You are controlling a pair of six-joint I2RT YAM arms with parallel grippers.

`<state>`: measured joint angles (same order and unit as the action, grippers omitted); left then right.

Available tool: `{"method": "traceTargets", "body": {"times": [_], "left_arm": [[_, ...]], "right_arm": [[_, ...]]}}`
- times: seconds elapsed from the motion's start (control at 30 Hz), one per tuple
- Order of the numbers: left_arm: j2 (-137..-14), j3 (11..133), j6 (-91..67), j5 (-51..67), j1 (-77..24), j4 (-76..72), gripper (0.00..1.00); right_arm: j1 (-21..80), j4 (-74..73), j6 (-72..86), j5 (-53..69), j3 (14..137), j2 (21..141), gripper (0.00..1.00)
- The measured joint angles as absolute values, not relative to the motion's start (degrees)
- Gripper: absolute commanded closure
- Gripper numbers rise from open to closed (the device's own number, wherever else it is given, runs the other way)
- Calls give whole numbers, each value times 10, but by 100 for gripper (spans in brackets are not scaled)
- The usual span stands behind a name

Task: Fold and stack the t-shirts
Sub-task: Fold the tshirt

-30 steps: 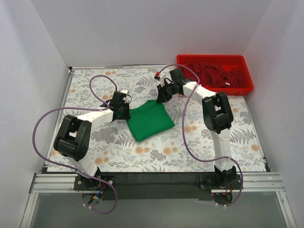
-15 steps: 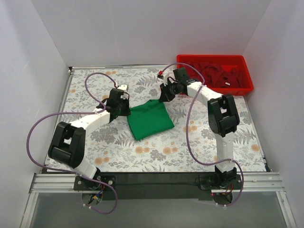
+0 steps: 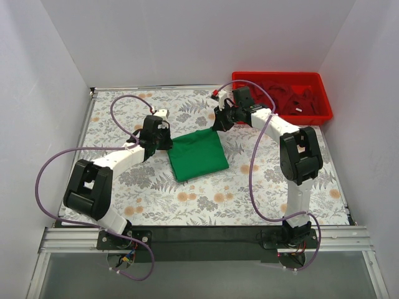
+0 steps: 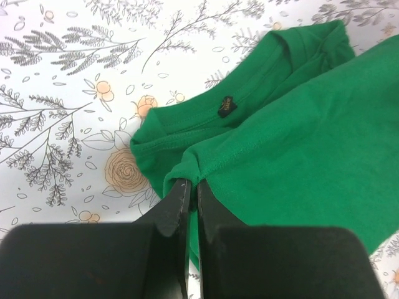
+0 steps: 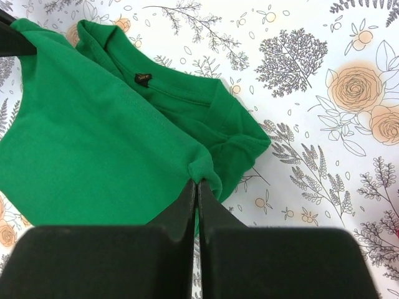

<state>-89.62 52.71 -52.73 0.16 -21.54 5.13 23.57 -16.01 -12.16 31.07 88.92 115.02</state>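
Note:
The bright green t-shirt [image 3: 198, 156] lies partly folded in the middle of the floral table. My left gripper [image 3: 166, 142] is shut on its left corner, pinching a fold of green cloth [image 4: 187, 174]. My right gripper [image 3: 218, 124] is shut on its far right corner, pinching green cloth [image 5: 202, 169]. The collar with its black label shows in the left wrist view [image 4: 225, 107] and in the right wrist view [image 5: 143, 79]. Dark red t-shirts [image 3: 287, 98] lie heaped in the red bin.
The red plastic bin [image 3: 323, 116] stands at the back right corner, close behind my right arm. White walls enclose the table on three sides. Purple cables loop off both arms.
Both grippers have moved away from the bases toward the back, carrying the green shirt's held edge with them. The shirt's far edge now lies further back and higher.

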Motion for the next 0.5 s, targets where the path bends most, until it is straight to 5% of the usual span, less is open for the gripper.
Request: {"method": "traceTargets", "body": {"times": [0.13, 0.23, 0.3, 0.47, 0.5], "left_arm": [[-911, 515, -533, -11, -215, 43, 100], [-919, 510, -541, -27, -215, 42, 99], [-924, 509, -547, -40, -215, 42, 89], [-926, 509, -565, -73, -215, 42, 30], [-926, 510, -570, -78, -215, 42, 25]], "right_arm": [[235, -156, -120, 307, 890, 1160, 97], [235, -154, -115, 305, 896, 1180, 86], [235, -153, -109, 303, 901, 1195, 79], [234, -153, -80, 284, 907, 1205, 69], [234, -150, -72, 280, 908, 1204, 68]]}}
